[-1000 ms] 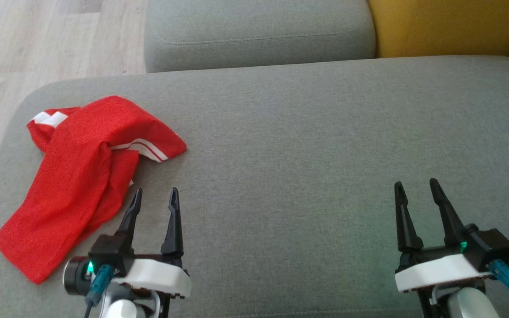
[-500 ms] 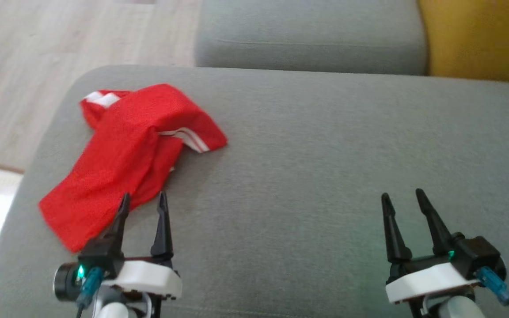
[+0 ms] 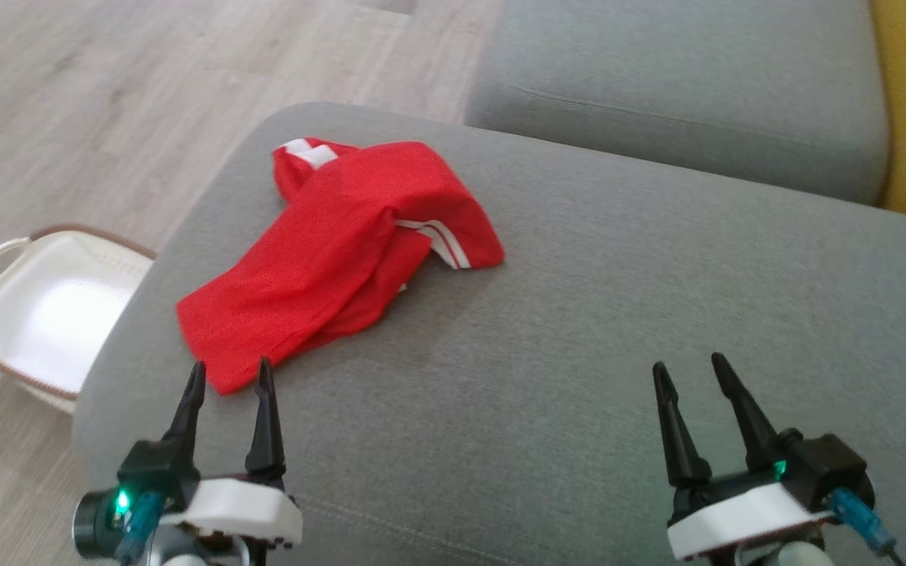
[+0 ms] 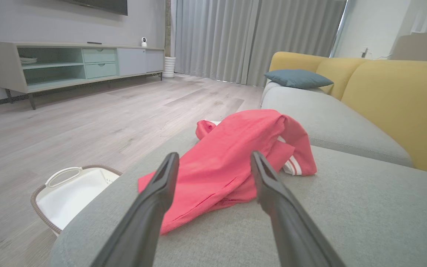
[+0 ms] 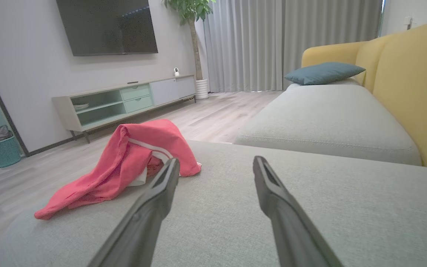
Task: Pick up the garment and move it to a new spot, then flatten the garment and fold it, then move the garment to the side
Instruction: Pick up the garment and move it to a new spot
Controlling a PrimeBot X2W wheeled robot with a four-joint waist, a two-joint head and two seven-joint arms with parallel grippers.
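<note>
Head view: white basket point(image 3: 44, 314) beside sofa point(image 3: 579, 314); garment point(image 3: 335, 259) on sofa; left hand point(image 3: 230, 373), right hand point(image 3: 689, 368) both spread.

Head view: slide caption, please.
Open left claw by the near corner of the crumpled red garment on a grey cushion; right claw open, apart.

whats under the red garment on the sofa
The red garment lies crumpled on the grey seat cushion, which shows round its edges. Its folds cover the patch beneath, so anything tucked there is hidden.

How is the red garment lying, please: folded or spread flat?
Neither: the red garment lies crumpled on the grey cushion, layers bunched unevenly.
</note>
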